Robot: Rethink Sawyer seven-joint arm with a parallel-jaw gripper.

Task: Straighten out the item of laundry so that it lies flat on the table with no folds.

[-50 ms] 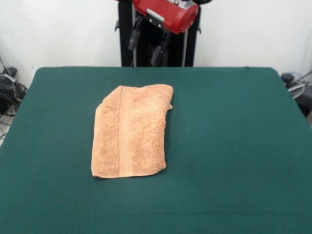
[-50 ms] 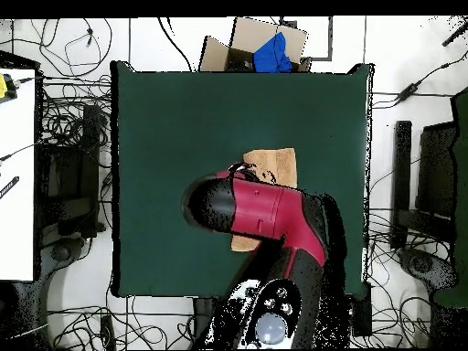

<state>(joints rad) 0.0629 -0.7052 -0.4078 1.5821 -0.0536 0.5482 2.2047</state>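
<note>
The red and black arm (image 2: 260,212) reaches from 6 o'clock over the green table (image 2: 164,137), covering much of the tan towel (image 2: 274,165). A cardboard box (image 2: 239,44) with blue cloth (image 2: 271,53) sits at 12 o'clock.

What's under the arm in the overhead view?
The arm covers part of the orange towel and green table. The towel's middle is hidden; both ends show.

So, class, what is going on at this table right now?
A Sawyer robot arm is set up to flatten an orange-tan towel on a green table. The towel lies folded over near the middle, untouched. The arm is drawn back above it; in the overhead view it hides part of the towel. Its gripper can be made out in the front view.
</note>
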